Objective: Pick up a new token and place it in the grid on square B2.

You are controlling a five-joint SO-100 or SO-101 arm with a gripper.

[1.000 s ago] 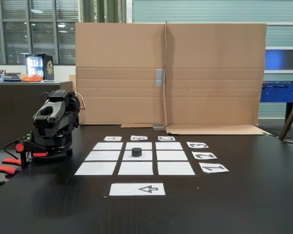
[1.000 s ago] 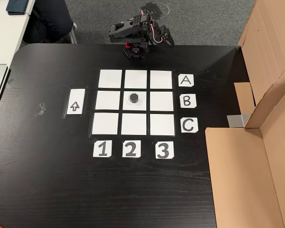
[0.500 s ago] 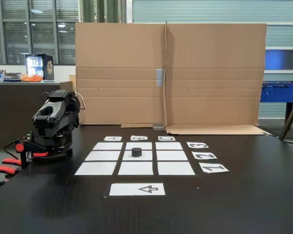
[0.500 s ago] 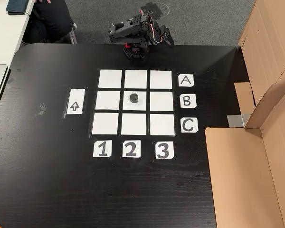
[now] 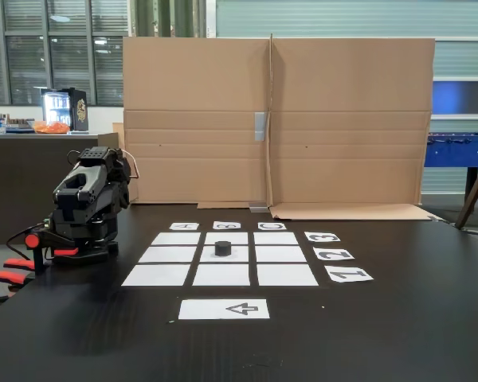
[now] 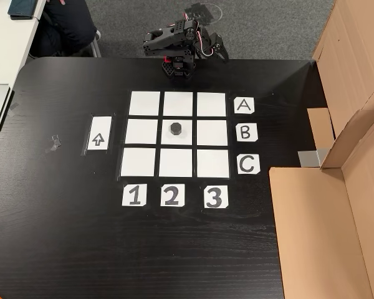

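Observation:
A black token [image 5: 222,248] [image 6: 176,129] rests on square B2 [image 5: 240,255] [image 6: 188,138], the middle sheet of the white paper grid [image 5: 167,274] [image 6: 143,103]. It stands upright near the square's centre. The black arm is folded low at the table's edge, behind row A in the top-down fixed view. Its gripper [image 6: 219,51] [image 5: 130,171] is tucked against the arm, well apart from the token. The fingers look shut with nothing between them.
A white arrow sheet [image 5: 223,308] [image 6: 100,133] lies beside the grid. Letter labels [image 6: 243,106] and number labels [image 6: 171,195] edge it. Cardboard panels [image 5: 271,119] [image 6: 324,230] wall one side of the table. A seated person [image 6: 68,25] is near the table corner.

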